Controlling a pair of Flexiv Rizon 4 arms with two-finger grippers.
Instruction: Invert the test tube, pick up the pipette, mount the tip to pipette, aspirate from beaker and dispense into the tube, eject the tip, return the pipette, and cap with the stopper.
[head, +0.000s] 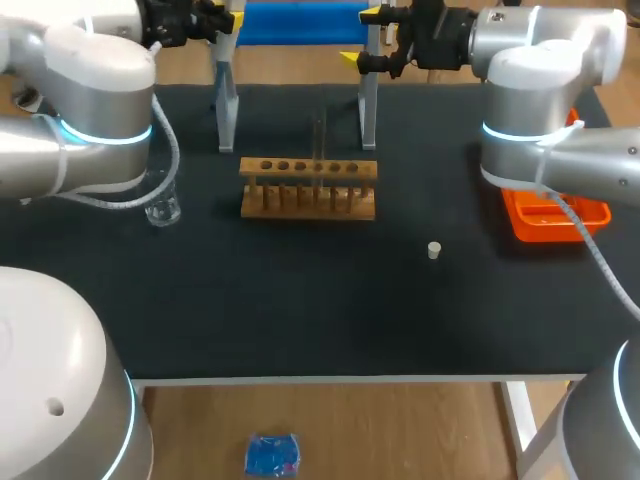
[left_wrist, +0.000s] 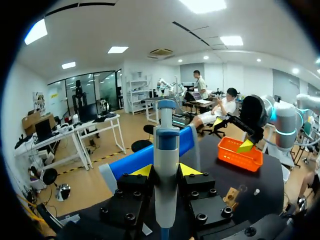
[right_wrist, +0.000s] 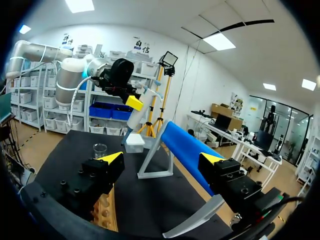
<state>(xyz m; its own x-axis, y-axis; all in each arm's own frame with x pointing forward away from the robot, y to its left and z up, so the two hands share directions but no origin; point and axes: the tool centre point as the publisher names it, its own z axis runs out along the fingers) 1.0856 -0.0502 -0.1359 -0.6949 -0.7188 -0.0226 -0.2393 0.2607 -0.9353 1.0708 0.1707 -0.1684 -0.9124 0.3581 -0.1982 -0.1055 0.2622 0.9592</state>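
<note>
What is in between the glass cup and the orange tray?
The wooden rack stands between the glass beaker and the orange tray; the head view shows it.

Your matt black table cover (head: 300, 310) carries a bare wooden rack (head: 308, 187), a clear glass beaker (head: 162, 210) and an orange plastic basket (head: 530, 225); the pipette (left_wrist: 166, 170) looks smooth, glossy plastic.

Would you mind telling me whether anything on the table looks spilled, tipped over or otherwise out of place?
Nothing stands out. The wooden rack sits square, the beaker stands upright with no spill around it, and the small stopper rests alone on the mat, apart from the rack.
</note>
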